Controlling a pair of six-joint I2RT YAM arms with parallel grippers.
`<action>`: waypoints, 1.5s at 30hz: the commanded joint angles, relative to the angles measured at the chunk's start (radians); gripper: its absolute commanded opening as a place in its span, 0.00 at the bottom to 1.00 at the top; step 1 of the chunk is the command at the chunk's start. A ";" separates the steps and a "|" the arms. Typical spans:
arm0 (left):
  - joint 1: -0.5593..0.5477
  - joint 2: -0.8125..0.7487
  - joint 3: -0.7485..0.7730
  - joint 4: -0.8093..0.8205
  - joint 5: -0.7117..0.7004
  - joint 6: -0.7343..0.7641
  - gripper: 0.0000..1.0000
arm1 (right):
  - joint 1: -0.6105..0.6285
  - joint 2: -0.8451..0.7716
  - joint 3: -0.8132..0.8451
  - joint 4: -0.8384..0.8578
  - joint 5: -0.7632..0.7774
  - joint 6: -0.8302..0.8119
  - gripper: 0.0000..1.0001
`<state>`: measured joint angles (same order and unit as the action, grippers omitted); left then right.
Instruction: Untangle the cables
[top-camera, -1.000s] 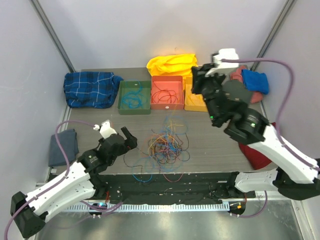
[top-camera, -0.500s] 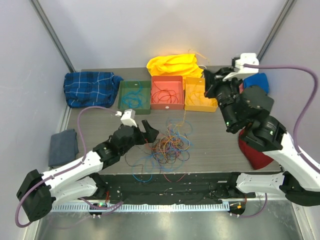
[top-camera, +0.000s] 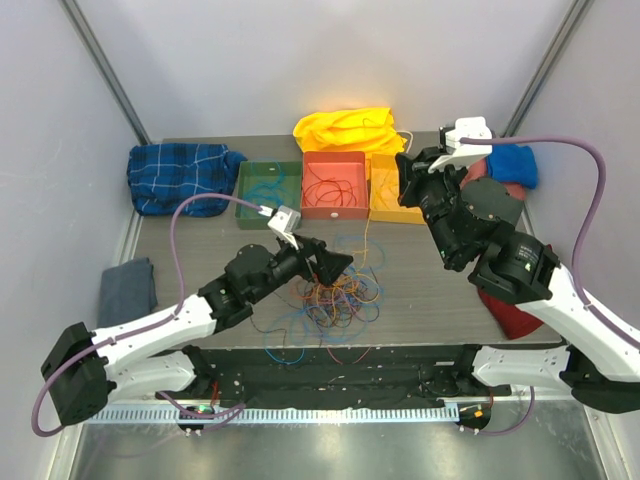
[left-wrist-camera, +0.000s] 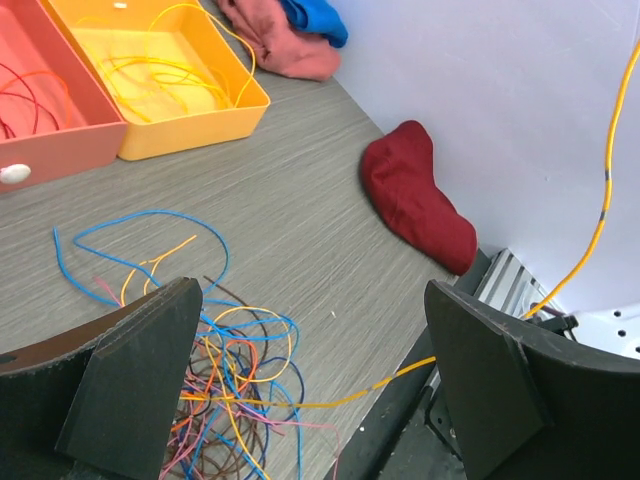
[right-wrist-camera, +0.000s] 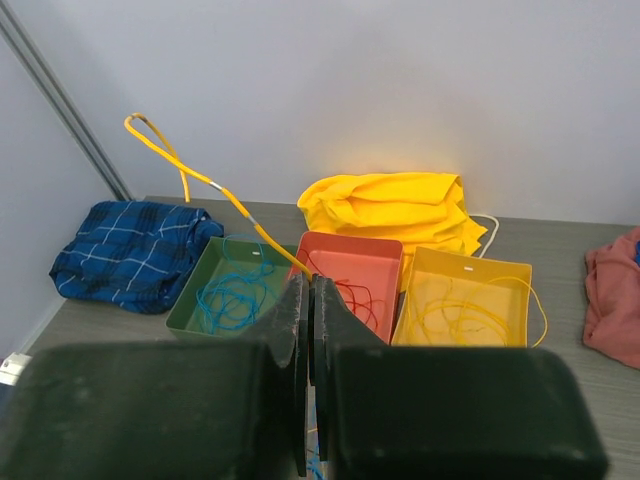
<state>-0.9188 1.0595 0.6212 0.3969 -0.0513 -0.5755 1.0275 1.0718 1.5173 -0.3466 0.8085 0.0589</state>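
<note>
A yellow cable (right-wrist-camera: 232, 200) is pinched in the closed right gripper (right-wrist-camera: 310, 290), running off toward ten o'clock; the left gripper (top-camera: 325, 265) is spread wide above the tangled cables (top-camera: 335, 300).

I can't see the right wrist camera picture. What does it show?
Dark jaws, shut, pinch a thin yellow cable that loops up to the left. Behind them stand three trays in a row: a green tray with blue cables, a red tray with red cables, a yellow tray with yellow cables. A yellow cloth lies behind them.
</note>
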 joint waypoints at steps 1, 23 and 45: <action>0.000 -0.021 0.003 0.022 0.042 0.031 1.00 | 0.000 -0.021 -0.011 0.032 0.001 0.002 0.01; -0.199 -0.230 -0.201 -0.080 -0.230 0.175 0.98 | 0.002 0.031 -0.016 0.066 0.000 -0.018 0.01; -0.204 0.076 0.076 -0.033 -0.485 0.299 0.00 | 0.000 -0.053 -0.114 0.058 -0.015 0.013 0.01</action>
<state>-1.1301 1.2343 0.6029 0.3931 -0.3744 -0.3046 1.0275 1.0554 1.4235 -0.3153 0.7872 0.0559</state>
